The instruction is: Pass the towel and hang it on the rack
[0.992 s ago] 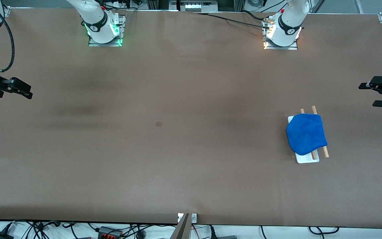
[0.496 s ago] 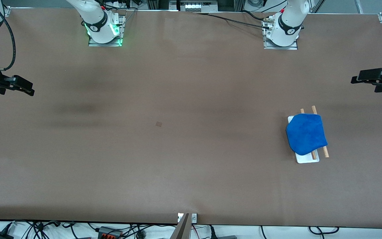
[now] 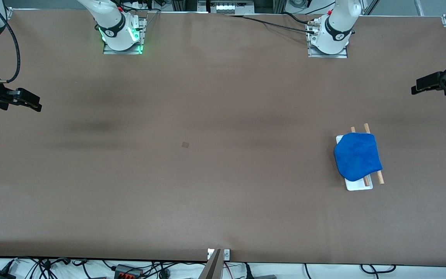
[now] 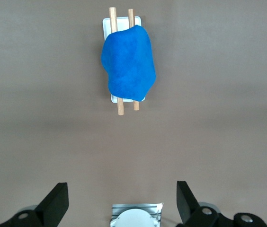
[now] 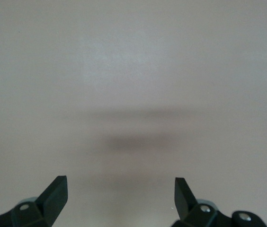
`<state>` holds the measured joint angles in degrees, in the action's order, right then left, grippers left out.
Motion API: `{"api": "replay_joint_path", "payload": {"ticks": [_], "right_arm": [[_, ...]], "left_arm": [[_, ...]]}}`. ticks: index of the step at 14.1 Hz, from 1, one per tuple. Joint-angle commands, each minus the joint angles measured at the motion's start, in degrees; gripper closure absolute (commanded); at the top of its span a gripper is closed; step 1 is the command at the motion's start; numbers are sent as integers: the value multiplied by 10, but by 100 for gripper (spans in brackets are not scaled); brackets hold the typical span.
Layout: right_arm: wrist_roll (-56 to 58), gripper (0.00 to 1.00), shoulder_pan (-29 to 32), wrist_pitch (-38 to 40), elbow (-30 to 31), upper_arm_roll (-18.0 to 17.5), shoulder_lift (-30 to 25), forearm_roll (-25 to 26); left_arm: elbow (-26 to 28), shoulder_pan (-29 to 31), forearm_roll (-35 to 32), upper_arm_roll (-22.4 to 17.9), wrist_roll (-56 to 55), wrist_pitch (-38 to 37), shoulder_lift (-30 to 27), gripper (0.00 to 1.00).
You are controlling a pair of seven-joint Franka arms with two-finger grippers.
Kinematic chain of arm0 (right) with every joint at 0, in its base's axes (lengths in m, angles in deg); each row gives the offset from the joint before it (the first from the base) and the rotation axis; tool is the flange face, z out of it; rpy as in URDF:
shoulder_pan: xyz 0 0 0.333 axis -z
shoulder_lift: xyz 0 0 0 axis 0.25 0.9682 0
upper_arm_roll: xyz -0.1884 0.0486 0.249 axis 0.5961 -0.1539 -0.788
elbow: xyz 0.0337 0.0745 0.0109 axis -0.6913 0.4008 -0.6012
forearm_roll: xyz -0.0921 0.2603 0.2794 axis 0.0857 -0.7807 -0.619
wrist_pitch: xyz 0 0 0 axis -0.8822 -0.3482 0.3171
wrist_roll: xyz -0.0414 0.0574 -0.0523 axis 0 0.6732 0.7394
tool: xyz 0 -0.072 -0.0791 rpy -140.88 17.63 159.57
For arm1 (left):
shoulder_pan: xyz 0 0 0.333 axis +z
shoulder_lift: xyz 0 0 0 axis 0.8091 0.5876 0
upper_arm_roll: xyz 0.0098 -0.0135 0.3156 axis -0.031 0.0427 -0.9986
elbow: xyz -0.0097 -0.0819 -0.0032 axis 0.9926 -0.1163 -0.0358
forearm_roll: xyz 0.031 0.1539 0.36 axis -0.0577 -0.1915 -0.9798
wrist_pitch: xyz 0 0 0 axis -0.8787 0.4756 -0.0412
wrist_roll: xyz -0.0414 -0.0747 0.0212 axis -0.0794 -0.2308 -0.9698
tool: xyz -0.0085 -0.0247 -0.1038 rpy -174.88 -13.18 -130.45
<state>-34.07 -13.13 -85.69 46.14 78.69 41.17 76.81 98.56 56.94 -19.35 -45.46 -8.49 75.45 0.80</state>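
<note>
Presently, findings:
Towel (image 3: 357,156): draped over rack (image 3: 358,185), toward the left arm's end of the table.
Left gripper (image 4: 122,201): aloft, fingers wide, empty.
Right gripper (image 5: 120,196): over bare table, wide, empty.

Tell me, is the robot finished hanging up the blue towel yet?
It looks finished. The towel is draped over the rack, toward the left arm's end of the table. Nothing is in hand: the left hand and right hand are both open and empty, out at the table's ends. Nothing seems left to do.
</note>
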Motion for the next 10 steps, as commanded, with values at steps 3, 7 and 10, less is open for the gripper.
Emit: {"api": "replay_joint_path", "payload": {"ticks": [3, 7, 10], "right_arm": [[10, 0, 2, -16, 55, 4, -48, -9], [10, 0, 1, -20, 52, 2, -46, -9], [10, 0, 0, -21, 52, 1, -46, -9]], "left_arm": [[42, -12, -11, -5, -14, 31, -29, 0], [41, -12, -8, -4, -17, 51, -29, 0], [41, -12, -8, -4, -16, 46, -29, 0]]}}
